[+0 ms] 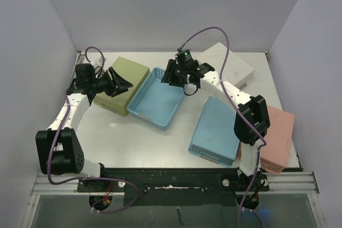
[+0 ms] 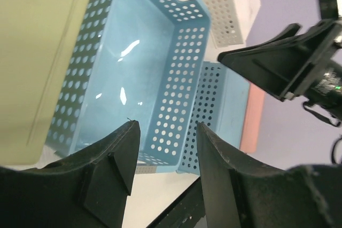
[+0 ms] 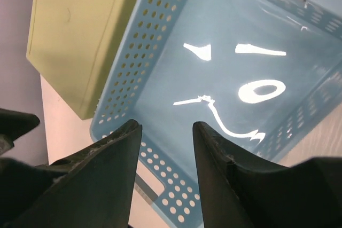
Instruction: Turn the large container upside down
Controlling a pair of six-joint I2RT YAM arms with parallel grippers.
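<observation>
Light-blue perforated plastic basket sits open side up at table centre, just right of the olive-green rectangular box. Left gripper and right gripper: jaws parted, empty. Risk: uneven rim grips could let the basket slip mid-turn

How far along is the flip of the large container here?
Done: nothing yet; the blue basket sits open side up on the table. In hand: the left pincer and right pincer hover open near it, neither holding it. Left: grasp the rim, lift and turn it over.
</observation>
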